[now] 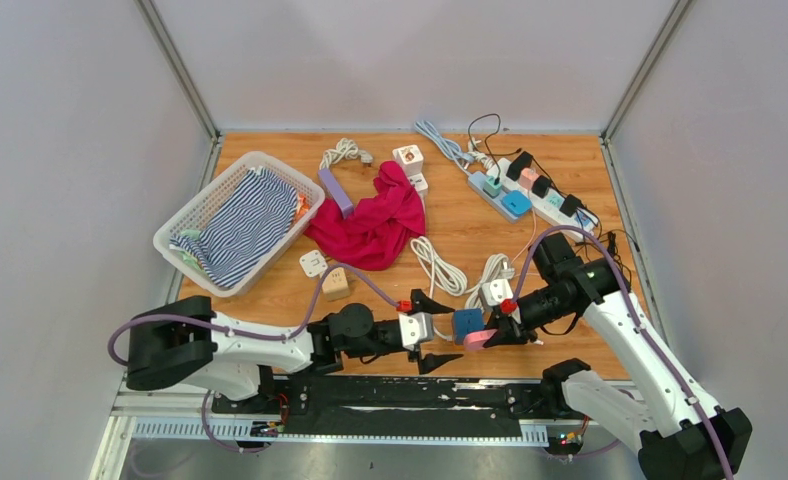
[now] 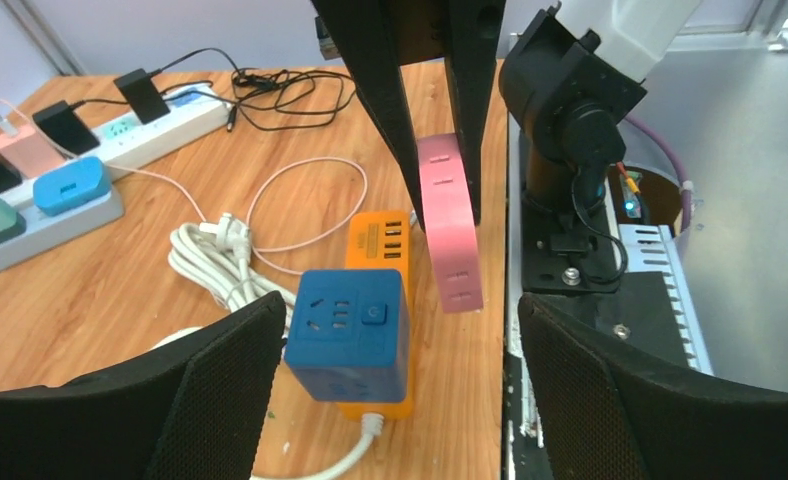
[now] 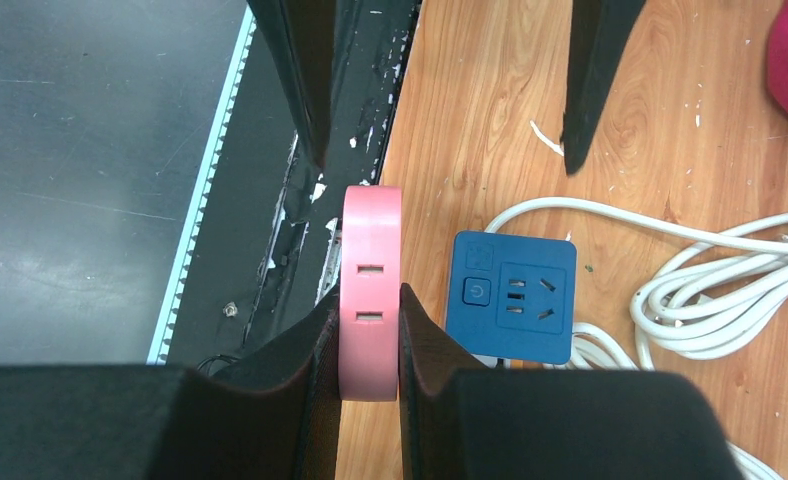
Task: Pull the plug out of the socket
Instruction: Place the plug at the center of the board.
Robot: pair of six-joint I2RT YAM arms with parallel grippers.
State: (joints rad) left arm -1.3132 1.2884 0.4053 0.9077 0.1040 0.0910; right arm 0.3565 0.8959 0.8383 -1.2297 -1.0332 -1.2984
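Got R gripper (image 1: 492, 335) clenched on pink plug (image 1: 476, 341) at near edge of table (image 1: 460, 215), right of centre. R wrist view: pinched flat between both pads (image 3: 310, 370), 2 slots facing cam, sticking out well past fingertips. Looks lifted off the wood in L wrist view, hanging roughly upright.

Clear of blue socket cube (image 1: 467, 322): just beside it on the near-edge side, small gap, not touching. Seeing cube parked on orange USB block (image 2: 382, 235), socket face + power btn facing up. White cord (image 2: 368, 428) leaving block at the end nearest L wrist cam. More white cord coils (image 1: 435, 265) just behind, toward table centre.

Got L gripper (image 1: 438, 331) released, jaws spread wide, pointing at cube from the left. Cube just past the tips, in line w/ the gap, not gripped. Can't tell re contact w/ either finger.

Elsewhere:
- white basket (image 1: 202, 197) w/ striped cloth (image 1: 245, 225) by left edge
- red cloth (image 1: 375, 220) mid-table
- power strip (image 1: 553, 205) w/ several adapters plugged in, toward far-right corner
- black cable (image 1: 485, 130) by far edge
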